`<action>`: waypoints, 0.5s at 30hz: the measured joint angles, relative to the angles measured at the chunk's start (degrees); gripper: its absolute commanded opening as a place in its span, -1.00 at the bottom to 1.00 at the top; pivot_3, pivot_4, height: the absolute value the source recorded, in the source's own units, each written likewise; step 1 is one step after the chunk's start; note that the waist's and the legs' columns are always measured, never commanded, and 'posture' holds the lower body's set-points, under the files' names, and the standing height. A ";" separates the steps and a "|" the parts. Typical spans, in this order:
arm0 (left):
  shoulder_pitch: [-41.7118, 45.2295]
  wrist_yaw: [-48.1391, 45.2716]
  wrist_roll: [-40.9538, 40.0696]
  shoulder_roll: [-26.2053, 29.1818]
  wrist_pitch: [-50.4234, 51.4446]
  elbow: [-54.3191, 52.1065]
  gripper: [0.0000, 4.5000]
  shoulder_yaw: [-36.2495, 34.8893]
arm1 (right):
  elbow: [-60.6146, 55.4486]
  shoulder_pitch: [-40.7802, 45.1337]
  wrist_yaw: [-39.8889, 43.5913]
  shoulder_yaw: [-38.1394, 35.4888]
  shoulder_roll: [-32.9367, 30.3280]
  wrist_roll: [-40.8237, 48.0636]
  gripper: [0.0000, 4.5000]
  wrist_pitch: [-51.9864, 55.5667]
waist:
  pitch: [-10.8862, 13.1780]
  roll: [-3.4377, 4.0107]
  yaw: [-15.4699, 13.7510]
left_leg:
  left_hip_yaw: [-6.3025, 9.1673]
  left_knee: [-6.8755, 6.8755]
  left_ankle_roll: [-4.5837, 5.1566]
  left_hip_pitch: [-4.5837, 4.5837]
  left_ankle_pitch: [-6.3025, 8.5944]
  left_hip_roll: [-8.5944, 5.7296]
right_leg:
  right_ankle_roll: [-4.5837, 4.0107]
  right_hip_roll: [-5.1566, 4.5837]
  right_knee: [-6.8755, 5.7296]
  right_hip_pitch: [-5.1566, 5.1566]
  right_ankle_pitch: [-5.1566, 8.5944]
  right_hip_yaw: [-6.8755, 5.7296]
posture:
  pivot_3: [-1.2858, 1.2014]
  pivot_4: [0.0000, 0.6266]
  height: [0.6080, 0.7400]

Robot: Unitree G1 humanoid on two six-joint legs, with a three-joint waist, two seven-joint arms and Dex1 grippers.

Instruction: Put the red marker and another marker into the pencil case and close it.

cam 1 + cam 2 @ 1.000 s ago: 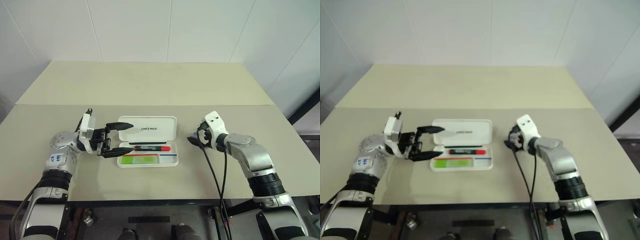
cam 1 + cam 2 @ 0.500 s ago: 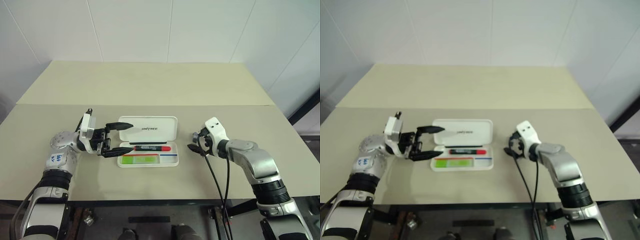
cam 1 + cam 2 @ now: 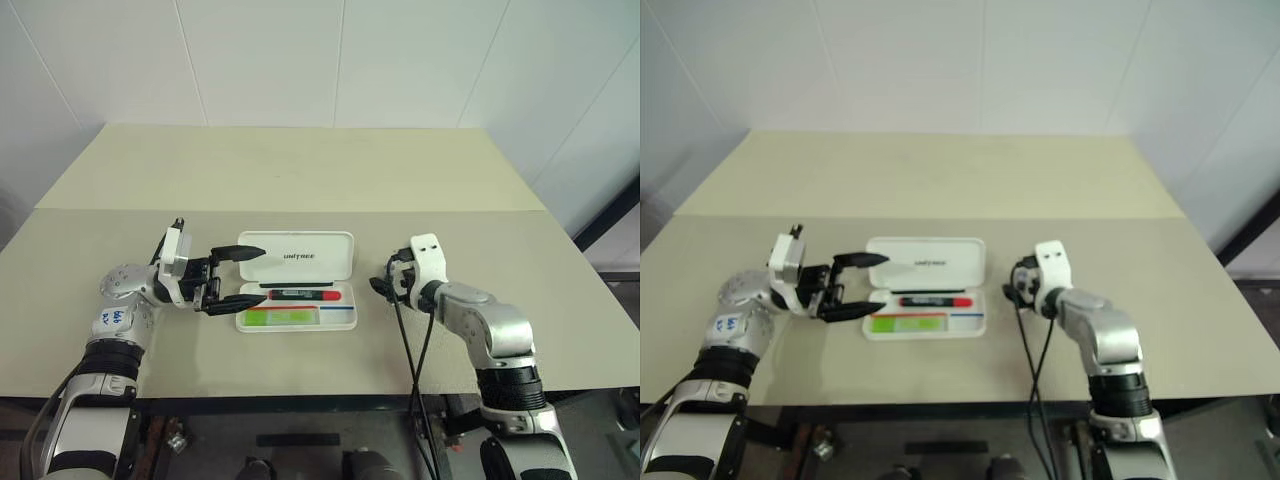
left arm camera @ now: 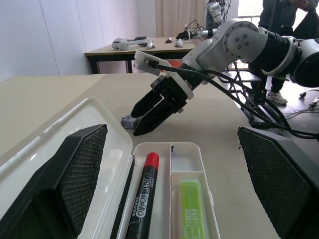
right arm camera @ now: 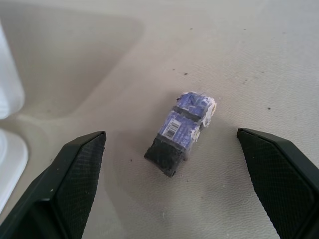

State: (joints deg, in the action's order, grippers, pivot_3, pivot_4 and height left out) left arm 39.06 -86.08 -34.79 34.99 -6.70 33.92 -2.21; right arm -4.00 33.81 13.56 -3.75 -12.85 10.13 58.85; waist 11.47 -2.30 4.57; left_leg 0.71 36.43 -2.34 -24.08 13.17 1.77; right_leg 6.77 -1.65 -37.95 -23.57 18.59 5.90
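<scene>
The pencil case [image 3: 296, 283] sits open on the table [image 3: 300, 180], lid flat toward the far side with its dark lettering showing, and the tray nearer the robot. Both pens are already inside: the red marker [image 3: 303, 295] lies along the back of the tray, next to the hinge, red cap end pointing to the robot's right. The green highlighter [image 3: 283, 317] lies in the front compartment, parallel to it. In the left wrist view they sit side by side with a thin divider between them, marker [image 4: 141, 199] next to the lid, highlighter [image 4: 189, 211] on the other side.

The left gripper [image 3: 240, 275] hangs at the case's left end, fingers spread wide, one over the lid corner and one by the tray corner, holding nothing. Can't tell if they actually touch the plastic.

The right gripper [image 3: 381, 288] is off to the right of the case, well clear of it, tilted down at the table. Its jaws are wide apart too and empty. Between its fingers, the right wrist view shows a small dark object [image 5: 180, 131] with a bluish-purple label and a barcode, lying loose on the tabletop, touched by neither finger.
</scene>
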 measured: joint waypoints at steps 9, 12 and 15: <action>0.00 0.00 0.00 0.00 -0.01 0.01 1.00 0.00 | -0.93 -1.88 -7.19 1.14 2.18 -2.32 0.73 -1.54 | -0.06 -0.08 -0.97 | -0.05 0.00 0.08 0.00 -0.12 -0.07 | 0.00 -0.12 0.19 0.13 -0.16 -0.03 | 0.03 -0.52 1.00; 0.00 0.00 0.00 0.00 -0.03 0.02 1.00 0.00 | -1.79 -2.50 -7.79 1.19 2.95 -2.30 0.31 -1.46 | -0.07 -0.10 -1.49 | -0.09 -0.01 0.09 0.00 -0.16 -0.07 | -0.01 -0.12 0.19 0.13 -0.17 -0.08 | 0.03 -0.52 1.00; 0.00 0.00 0.00 0.00 -0.04 0.02 1.00 0.00 | -2.31 -2.77 -7.79 1.80 3.02 -2.28 -0.11 -1.43 | -0.07 -0.10 -1.85 | -0.18 -0.01 0.09 -0.01 -0.19 -0.08 | -0.03 -0.14 0.22 0.15 -0.18 -0.11 | 0.03 -0.52 1.00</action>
State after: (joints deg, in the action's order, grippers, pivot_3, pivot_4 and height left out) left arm 39.05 -86.08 -34.79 34.99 -6.74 33.94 -2.21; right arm -6.31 31.04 5.77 -1.95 -9.83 7.85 57.42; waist 11.40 -2.40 2.73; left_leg 0.53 36.41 -2.25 -24.09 12.98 1.69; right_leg 6.74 -1.79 -37.73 -23.43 18.41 5.79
